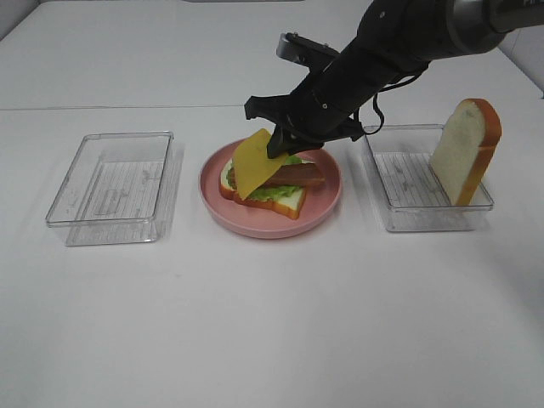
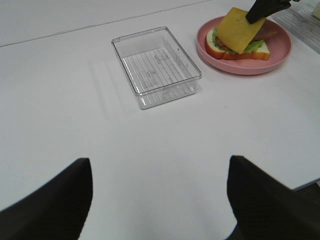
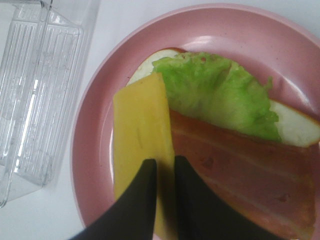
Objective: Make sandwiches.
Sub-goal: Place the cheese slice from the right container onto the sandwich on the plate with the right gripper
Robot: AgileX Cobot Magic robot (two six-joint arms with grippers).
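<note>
My left jaws stand wide with nothing between them, above the surface (image 1: pixel 272 331) and well apart from everything on it. The clear left tray (image 1: pixel 127 136) sits toward the left edge of the surface, its long axis running from the near edge to the far edge.

The pink plate (image 1: pixel 255 228) is at the middle of the surface, and the sandwich on it is open. The bottom bread slice (image 1: pixel 285 206) lies flat, its long axis slanting from the far left of the plate to the near right. The lettuce leaf (image 1: pixel 274 193) is spread over it. The bacon strip (image 1: pixel 299 174) lies on the lettuce with its long axis running roughly left to right and its right end pointing at the plate's right rim.

My right jaws are narrow and pinch the upper edge of the cheese square (image 1: pixel 251 166), which shows as a broad yellow panel in the right wrist view. The cheese is steeply tilted, with its held edge high and toward the far edge of the surface. Its low edge rests on the left part of the sandwich, and its broad face is turned to the left and near.

The clear right tray (image 1: pixel 408 183) sits toward the right edge of the surface. The top bread slice (image 1: pixel 463 149) stands on end at the tray's right end. Its long axis is close to upright, with the rounded crust on top and the white face turned left.
</note>
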